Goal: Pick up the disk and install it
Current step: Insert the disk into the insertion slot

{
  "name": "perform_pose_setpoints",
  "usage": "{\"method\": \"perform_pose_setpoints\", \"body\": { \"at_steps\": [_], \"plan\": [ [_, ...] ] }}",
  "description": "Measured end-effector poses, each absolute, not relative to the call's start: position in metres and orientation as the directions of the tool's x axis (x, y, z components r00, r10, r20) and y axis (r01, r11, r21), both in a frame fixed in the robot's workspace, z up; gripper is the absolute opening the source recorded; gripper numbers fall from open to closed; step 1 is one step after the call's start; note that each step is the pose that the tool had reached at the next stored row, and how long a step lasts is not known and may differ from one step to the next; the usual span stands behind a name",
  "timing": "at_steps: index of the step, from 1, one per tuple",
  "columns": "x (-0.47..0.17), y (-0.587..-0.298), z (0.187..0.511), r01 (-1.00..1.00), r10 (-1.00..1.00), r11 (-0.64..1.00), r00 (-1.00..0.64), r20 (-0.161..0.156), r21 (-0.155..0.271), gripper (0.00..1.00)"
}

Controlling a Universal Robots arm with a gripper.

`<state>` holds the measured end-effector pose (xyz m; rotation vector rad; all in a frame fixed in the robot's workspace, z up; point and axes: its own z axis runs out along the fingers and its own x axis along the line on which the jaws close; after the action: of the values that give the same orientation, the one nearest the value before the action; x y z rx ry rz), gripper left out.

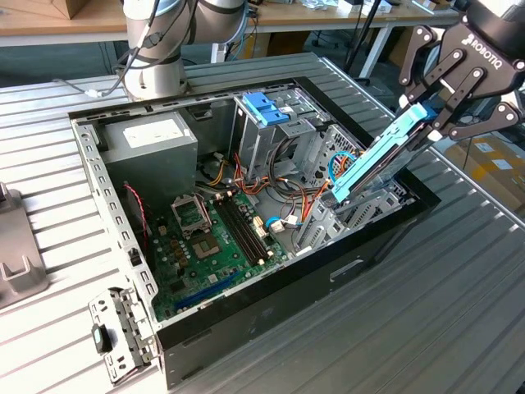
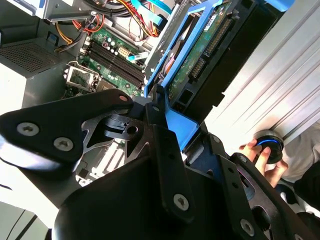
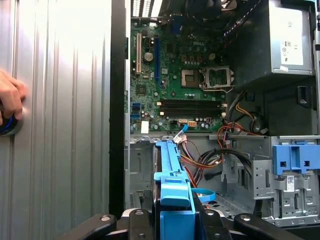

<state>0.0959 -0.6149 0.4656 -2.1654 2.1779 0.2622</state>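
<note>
While the hand [image 1: 433, 115] grips the disk [image 1: 379, 158] tilted over the open computer case [image 1: 271, 308], motherboard [image 1: 215, 238] inside

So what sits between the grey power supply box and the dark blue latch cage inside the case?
In the exterior view, a bare metal gap lies between the power supply and the latch cage; red, yellow and black wires bunch just below it.

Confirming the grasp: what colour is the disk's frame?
Light blue, clearest in the exterior view, on the disk.
</note>
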Motion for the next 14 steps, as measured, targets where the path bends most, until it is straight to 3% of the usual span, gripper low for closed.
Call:
{"method": "perform_pose_setpoints", "body": {
  "at_steps": [14],
  "plan": [
    [0.0985, -0.61, 0.4584, -0.997, -0.987, -0.001, -0.012, -0.161, 0.079, 0.37]
  ]
}}
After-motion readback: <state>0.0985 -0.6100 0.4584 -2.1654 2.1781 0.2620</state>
